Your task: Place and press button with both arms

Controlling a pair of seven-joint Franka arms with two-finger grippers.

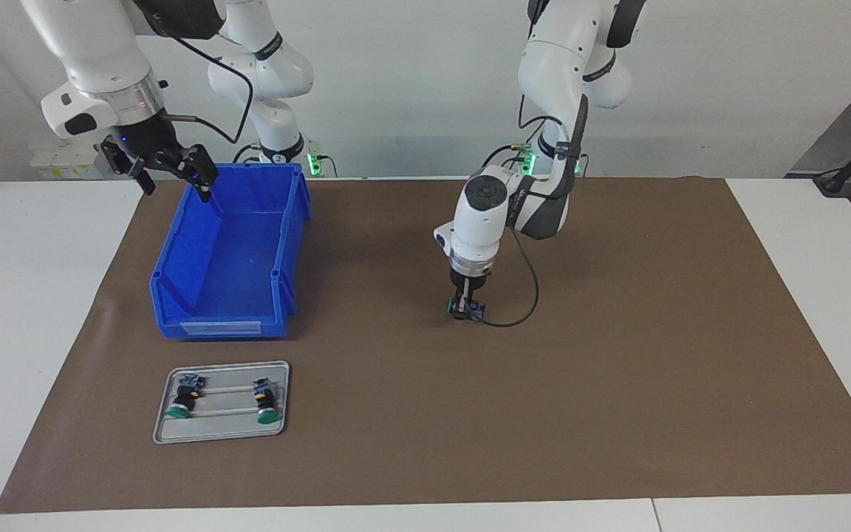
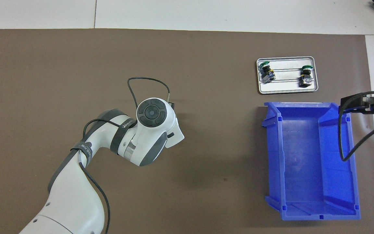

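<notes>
Button (image 1: 467, 307) sits pinched in the left gripper (image 1: 465, 310), down low at the brown mat (image 1: 617, 355) mid-counter; whether it touches the mat, hard to say. Right gripper (image 1: 174, 171) hangs wide open over the blue bin's (image 1: 226, 288) rim. Two more buttons lie in the tray (image 1: 222, 432).

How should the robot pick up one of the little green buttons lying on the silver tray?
Probably by its black middle, coming straight down from above. Each button lies on its side on the tray, green cap pointing away from the robots, so fingers could close across the narrow body. The cap is wider and rounded, so likely slippier.
</notes>
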